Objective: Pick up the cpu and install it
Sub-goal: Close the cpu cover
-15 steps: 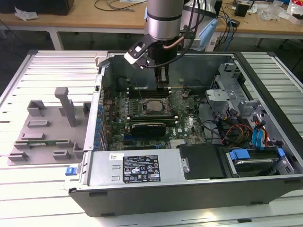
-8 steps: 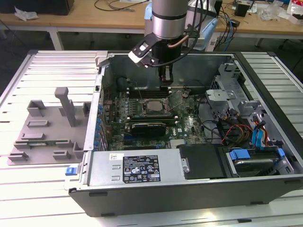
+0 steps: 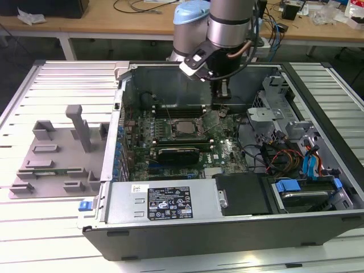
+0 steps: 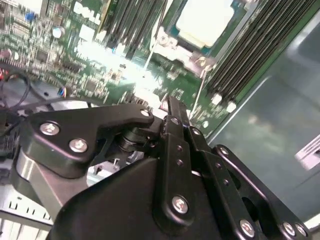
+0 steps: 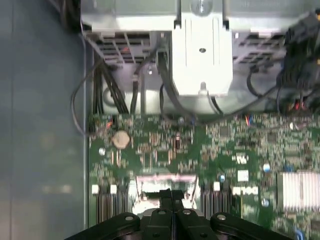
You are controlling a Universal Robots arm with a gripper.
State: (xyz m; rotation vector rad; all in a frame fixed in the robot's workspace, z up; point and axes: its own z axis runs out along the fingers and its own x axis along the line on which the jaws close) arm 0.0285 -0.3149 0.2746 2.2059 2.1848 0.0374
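The cpu [image 3: 185, 128] lies flat in its socket on the green motherboard [image 3: 219, 153] inside the open computer case; its pale metal top [image 4: 207, 20] shows in the second wrist view, framed by the socket's metal bracket. My gripper [image 3: 223, 94] hangs above the board, a little toward the exterior view's right of the socket and apart from the cpu. The black fingers [image 4: 170, 107] are pressed together with nothing between them, and in the first wrist view the gripper [image 5: 172, 196] points down over the socket frame [image 5: 162, 182].
Memory slots [image 4: 250, 55] flank the socket. A grey plastic tray [image 3: 57, 153] lies outside the case at the exterior view's left. Inside stand the power supply [image 3: 165, 202], a drive cage [image 3: 273, 102], loose cables [image 3: 278, 156], a blue-handled drive [image 3: 298, 190] and a heatsink [image 5: 300, 187].
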